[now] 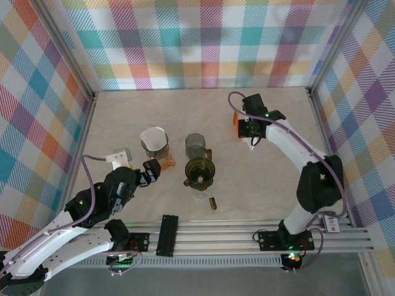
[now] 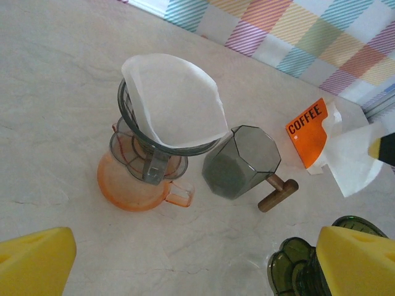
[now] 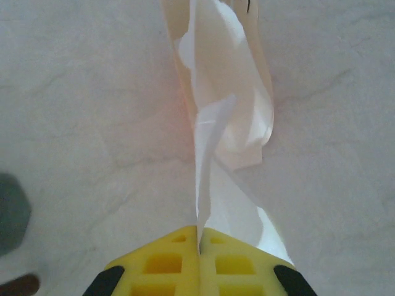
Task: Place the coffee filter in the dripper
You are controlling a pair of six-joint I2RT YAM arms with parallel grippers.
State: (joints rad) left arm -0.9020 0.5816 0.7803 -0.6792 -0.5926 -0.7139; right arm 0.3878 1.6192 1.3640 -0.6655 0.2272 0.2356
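Marbled surface [image 1: 271, 179] inspected: one coffee filter [image 2: 176, 102] already sits in the clear dripper [image 2: 148, 157] atop the orange carafe [image 2: 126, 185], the right hand [image 3: 199, 237] pinches a second filter [image 3: 213, 142] beside the packet [image 2: 307, 132], the green dripper [image 1: 200, 169] appears empty, and the left hand [image 1: 151, 171] is spread, holding nothing.

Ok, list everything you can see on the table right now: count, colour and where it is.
seated filter: one, white, in the grey dripper
grey dripper: one, smoky grey, on the server
server: one, orange, left of centre
faceted cup: one, grey, wooden handle, centre
green dripper: one, green, nearer than the cup
filter pack: one, orange, far right
loose filter: one, white, by the pack
left gripper: open, near the server
right gripper: shut on the loose filter
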